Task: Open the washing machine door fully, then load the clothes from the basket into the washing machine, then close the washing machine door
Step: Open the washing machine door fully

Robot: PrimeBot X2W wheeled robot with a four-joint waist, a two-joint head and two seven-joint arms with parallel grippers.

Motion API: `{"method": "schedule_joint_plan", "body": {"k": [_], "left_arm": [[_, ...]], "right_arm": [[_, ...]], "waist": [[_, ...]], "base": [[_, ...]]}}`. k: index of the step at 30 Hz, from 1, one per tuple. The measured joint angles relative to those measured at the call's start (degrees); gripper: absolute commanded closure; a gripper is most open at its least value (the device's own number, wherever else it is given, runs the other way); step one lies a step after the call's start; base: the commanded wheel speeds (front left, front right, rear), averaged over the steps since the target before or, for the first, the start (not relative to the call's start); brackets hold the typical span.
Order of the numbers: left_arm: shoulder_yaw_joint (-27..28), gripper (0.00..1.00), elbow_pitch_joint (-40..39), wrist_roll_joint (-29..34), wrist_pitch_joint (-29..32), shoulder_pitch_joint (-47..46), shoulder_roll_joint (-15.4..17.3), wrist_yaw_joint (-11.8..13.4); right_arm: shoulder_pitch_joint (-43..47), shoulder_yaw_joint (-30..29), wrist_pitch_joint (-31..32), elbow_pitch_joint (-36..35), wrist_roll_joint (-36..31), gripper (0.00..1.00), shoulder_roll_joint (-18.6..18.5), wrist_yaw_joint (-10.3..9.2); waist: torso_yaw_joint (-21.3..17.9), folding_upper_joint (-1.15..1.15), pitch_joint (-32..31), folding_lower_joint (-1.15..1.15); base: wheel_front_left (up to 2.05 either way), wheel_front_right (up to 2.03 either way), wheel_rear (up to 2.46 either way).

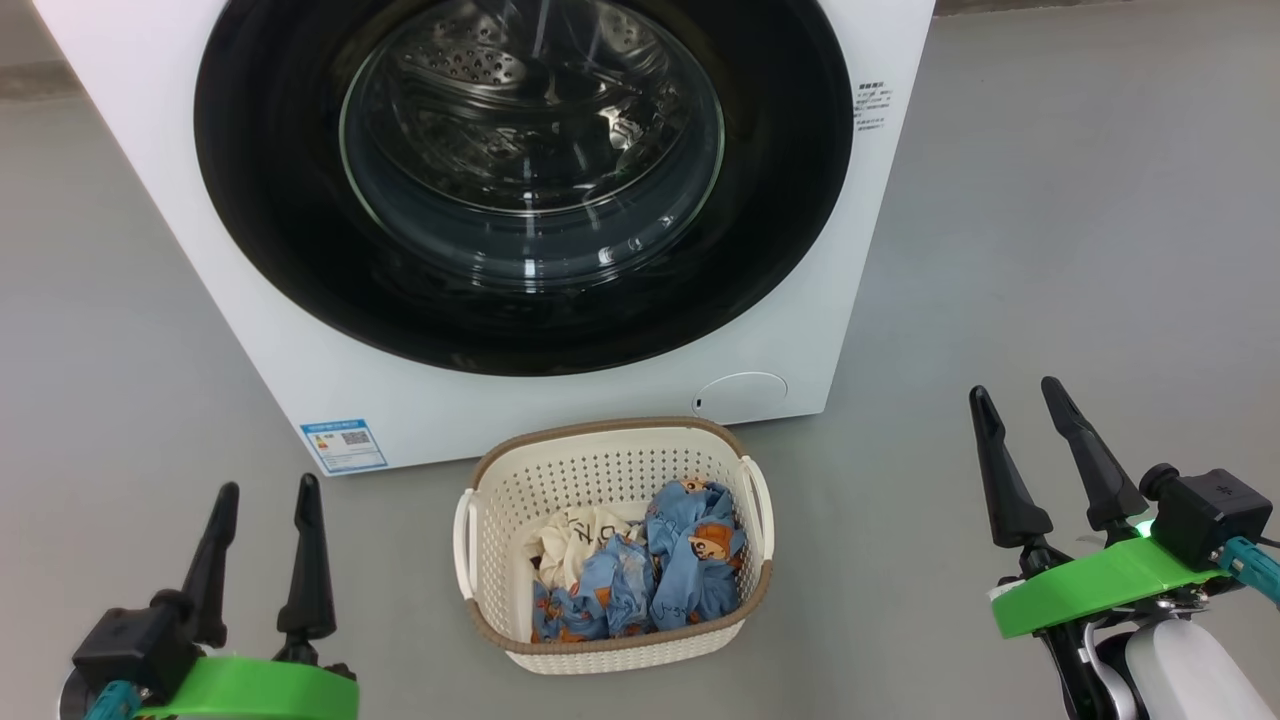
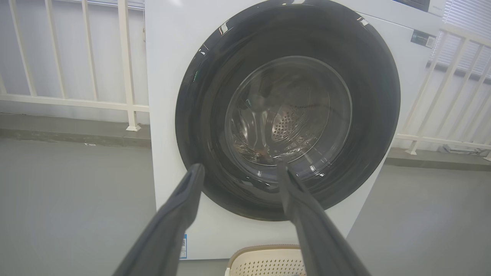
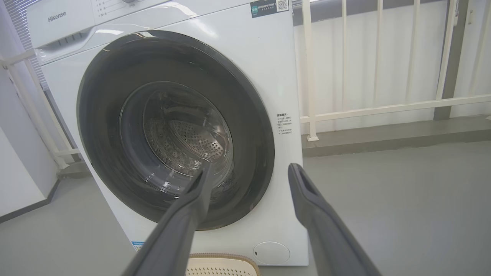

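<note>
The white washing machine (image 1: 250, 330) stands straight ahead, and its round glossy black door (image 1: 260, 200) with the clear glass bowl lies flat against the front, closed. On the floor before it sits the cream basket (image 1: 600, 470) holding the clothes (image 1: 650, 575), blue bear-print pieces and a cream-white one. My left gripper (image 1: 268, 485) is low on the left, open and empty. My right gripper (image 1: 1015, 392) is low on the right, open and empty, apart from the basket. The same door (image 2: 191, 126) fills the left wrist view beyond my left gripper (image 2: 239, 168); my right gripper (image 3: 249, 168) faces the door (image 3: 99, 115) too.
Grey floor (image 1: 1050, 250) spreads wide on both sides of the machine. A white railing (image 3: 383, 107) with a low kerb runs behind it. A blue label sticker (image 1: 343, 445) and a round filter cap (image 1: 742, 393) sit low on the machine's front.
</note>
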Motion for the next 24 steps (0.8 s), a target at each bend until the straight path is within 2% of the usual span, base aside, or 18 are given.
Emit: {"method": "schedule_joint_plan", "body": {"k": [12, 18, 24], "left_arm": [[0.5, 0.0, 0.9, 1.2, -0.2, 0.0, -0.4, 0.0], [0.7, 0.0, 1.1, 1.2, -0.2, 0.0, -0.4, 0.0], [0.8, 0.0, 1.3, 1.2, -0.2, 0.0, -0.4, 0.0]], "right_arm": [[0.0, 0.3, 0.0, 0.2, 0.1, 0.0, -0.3, 0.0], [0.0, 0.4, 0.0, 0.2, 0.1, 0.0, -0.3, 0.0], [0.0, 0.4, 0.0, 0.2, 0.1, 0.0, -0.3, 0.0]], "waist": [[0.0, 0.0, -0.4, 0.0], [0.0, 0.0, -0.4, 0.0], [0.0, 0.0, -0.3, 0.0]], "base": [[0.13, 0.13, -0.26], [0.7, 0.7, -1.41], [1.11, 1.11, -2.21]]}}
